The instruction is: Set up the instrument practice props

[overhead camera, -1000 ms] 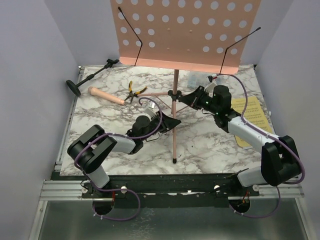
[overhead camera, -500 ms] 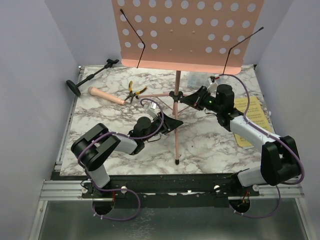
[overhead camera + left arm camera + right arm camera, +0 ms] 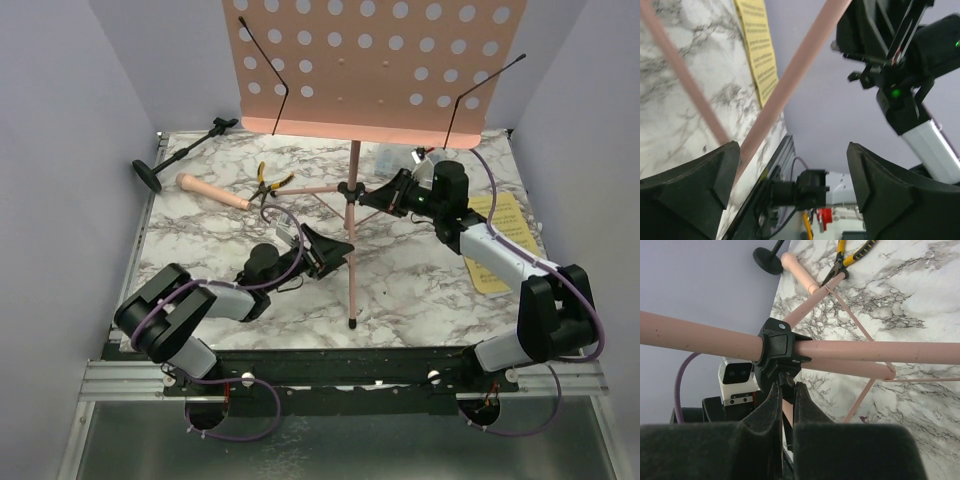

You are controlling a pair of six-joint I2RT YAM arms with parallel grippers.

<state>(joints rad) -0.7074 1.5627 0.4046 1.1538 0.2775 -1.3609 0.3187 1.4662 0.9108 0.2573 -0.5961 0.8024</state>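
Observation:
The pink perforated music stand (image 3: 370, 60) is upright on its tripod legs, pole (image 3: 353, 170) at table centre. My right gripper (image 3: 372, 197) is shut on the small black knob of the stand's black collar (image 3: 780, 347); the gripper (image 3: 786, 390) pinches it from the right. My left gripper (image 3: 335, 250) is open beside the front leg (image 3: 790, 80), its fingers (image 3: 715, 170) holding nothing. The pink-beige microphone (image 3: 212, 191) and the black mic stand (image 3: 175, 152) lie at the back left. Yellow music sheets (image 3: 503, 235) lie flat at the right.
Yellow-handled pliers (image 3: 268, 183) lie by the stand's back-left leg. A clear plastic box (image 3: 395, 155) sits behind the pole under the desk. The front leg's foot (image 3: 353, 323) stands near the table's front edge. Grey walls close in both sides.
My left gripper has opened, let go of the stand's front leg and drawn back to the left. The right gripper keeps its hold; the stand shifted slightly right.

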